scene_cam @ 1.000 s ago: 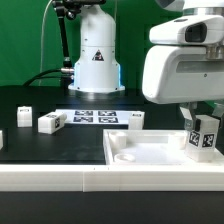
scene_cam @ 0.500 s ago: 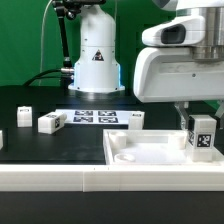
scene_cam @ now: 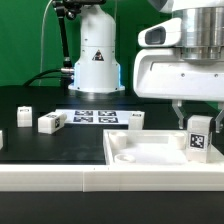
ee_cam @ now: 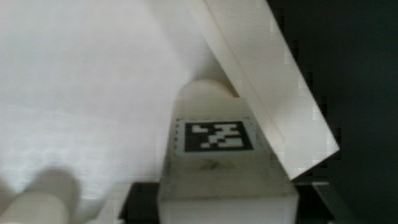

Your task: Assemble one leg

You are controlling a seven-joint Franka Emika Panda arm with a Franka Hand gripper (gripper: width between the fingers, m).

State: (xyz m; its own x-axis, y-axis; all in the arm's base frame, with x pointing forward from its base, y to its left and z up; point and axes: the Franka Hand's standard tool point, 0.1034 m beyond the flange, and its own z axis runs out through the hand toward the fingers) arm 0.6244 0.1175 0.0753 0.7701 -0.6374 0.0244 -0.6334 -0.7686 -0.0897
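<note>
- Exterior view shows the leg [scene_cam: 199, 137] held upright in the pincer [scene_cam: 197, 118], in the near corner of the white tray-like piece [scene_cam: 150, 150] on the exterior view's right.
- Risk, as I judge it: the leg stands close to the raised rim, so a slightly off turn could catch the rim and tilt the leg.
- Wrist view: the pincer's fingers [ee_cam: 231, 190] pinch the leg [ee_cam: 217, 135], its tag facing the camera, closed to the leg's width.
- Spare legs [scene_cam: 50, 122] lie apart on the table [scene_cam: 40, 145].
</note>
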